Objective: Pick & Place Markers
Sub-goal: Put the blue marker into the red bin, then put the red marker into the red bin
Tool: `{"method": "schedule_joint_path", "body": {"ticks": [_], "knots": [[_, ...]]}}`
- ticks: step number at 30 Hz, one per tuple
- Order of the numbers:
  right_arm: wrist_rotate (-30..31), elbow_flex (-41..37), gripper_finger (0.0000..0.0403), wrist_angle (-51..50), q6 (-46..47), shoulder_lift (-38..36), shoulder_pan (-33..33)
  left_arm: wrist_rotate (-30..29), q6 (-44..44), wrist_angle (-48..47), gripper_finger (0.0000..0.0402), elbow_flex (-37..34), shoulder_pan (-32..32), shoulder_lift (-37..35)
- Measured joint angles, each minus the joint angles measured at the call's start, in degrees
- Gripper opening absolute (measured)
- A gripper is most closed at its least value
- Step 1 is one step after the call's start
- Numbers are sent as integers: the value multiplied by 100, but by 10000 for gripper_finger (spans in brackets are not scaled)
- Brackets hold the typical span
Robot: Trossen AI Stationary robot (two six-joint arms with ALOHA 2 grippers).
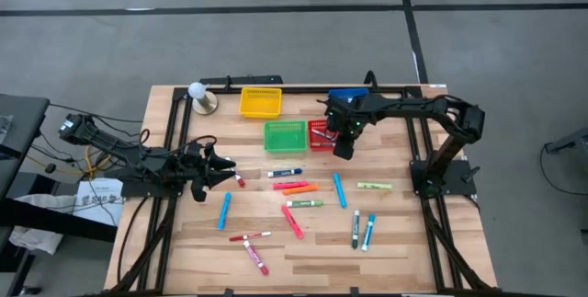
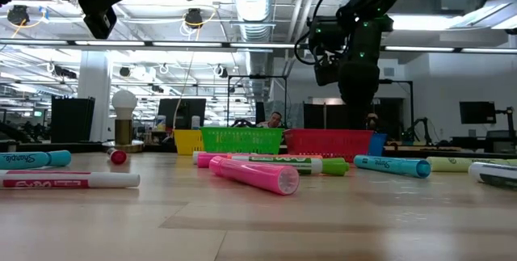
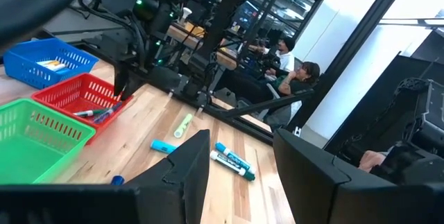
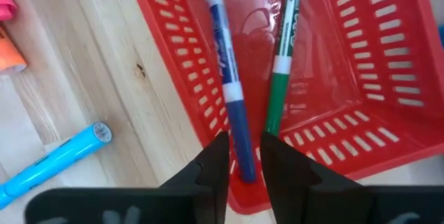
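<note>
1. Blue marker [image 4: 227, 78] and green marker [image 4: 283, 50] lying side by side in the red basket [image 4: 361, 78].
2. Right gripper [image 4: 243, 156] poised over the basket's near wall, jaws a narrow gap apart astride the blue marker's end; grip or no grip, cannot tell.
3. Other markers [image 1: 303, 188] scattered loose across the table [image 1: 413, 242].
4. Left gripper [image 1: 223, 173] raised at the table's left side, jaws partly open, holding nothing visible.

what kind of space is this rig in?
Probably a robotics lab or open-plan workshop. The low view shows exposed ceiling ducts and monitors behind the wooden table; the left wrist view shows seated people at desks nearby.
</note>
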Motion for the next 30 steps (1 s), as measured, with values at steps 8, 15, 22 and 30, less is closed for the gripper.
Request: {"method": "schedule_joint_path", "body": {"ticks": [8, 15, 22, 30], "knots": [[-7, 397, 110, -178, -4, 0, -20, 0, 0, 7, 159, 0, -2, 0], [-12, 1134, 108, -321, -199, -710, 351, 0, 0, 44, 159, 0, 0, 0], [-7, 1152, 109, 113, -101, -2019, 886, 0, 0, 76, 159, 0, -2, 0], [319, 381, 109, 652, 1039, -3370, 1595, 36, -187, 142, 159, -2, -2, -2]]}}
